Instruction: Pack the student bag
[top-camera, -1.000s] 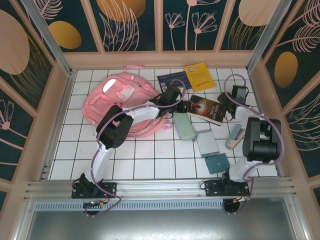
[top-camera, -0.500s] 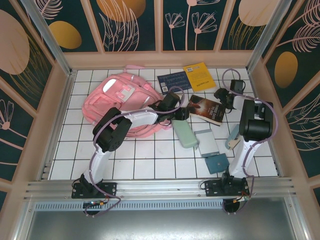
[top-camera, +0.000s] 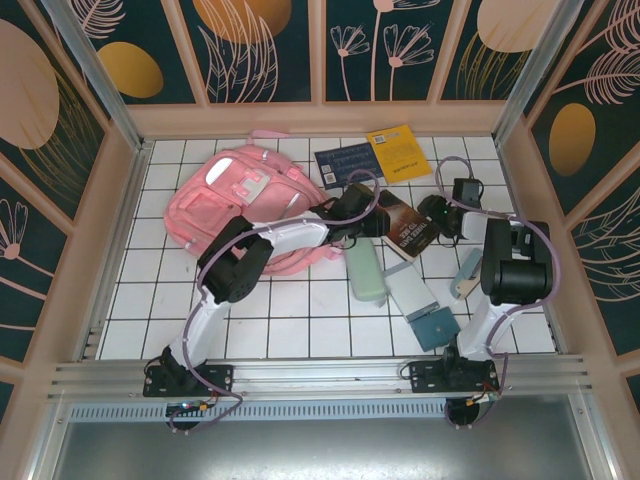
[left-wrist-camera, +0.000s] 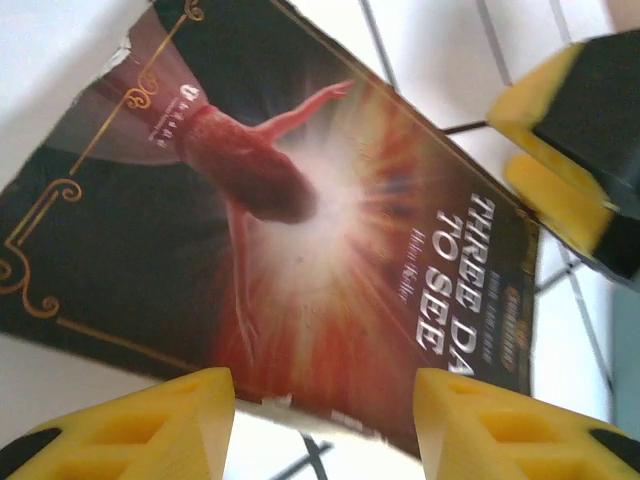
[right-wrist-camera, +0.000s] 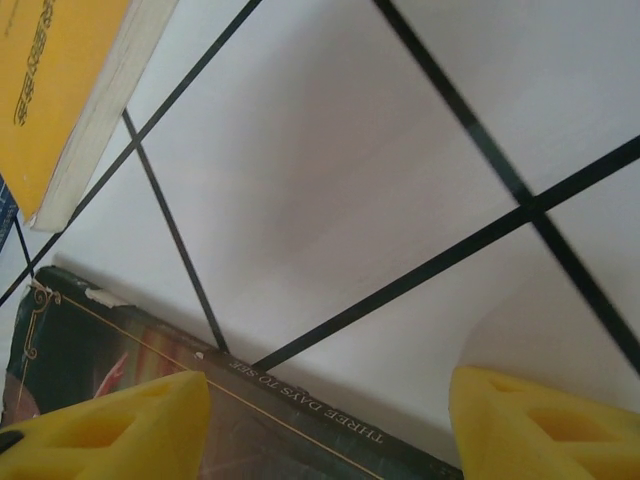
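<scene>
Several things are left to pack, and I judge the task barely begun. The student bag (top-camera: 240, 200) lies flat in the far left part of the desk (top-camera: 300, 320), and the top view shows nothing going into it. Whether its opening is unzipped I cannot tell.

Three books lie outside it. A blue book (top-camera: 345, 162) and a yellow book (top-camera: 398, 150) sit side by side against the far edge. A dark book (top-camera: 408, 228) with a red cover picture lies just nearer, right of the desk's middle.

Toward the near edge a green case (top-camera: 366, 272), a grey case (top-camera: 408, 290) and a small teal pouch (top-camera: 436, 327) lie close together, also unpacked.

Both claws are at the dark book. The left claw (left-wrist-camera: 325, 425) hangs over its cover with jaws apart and grips nothing, and the book's near edge runs between its fingers. One finger (left-wrist-camera: 555, 130) of the other arm shows beside the book's end. The right claw (right-wrist-camera: 325, 430) stands wide over bare tile at the book's spine, and it too is empty.

The step in hand looks like getting this book off the desk. After that, every item has yet to go into the bag.
</scene>
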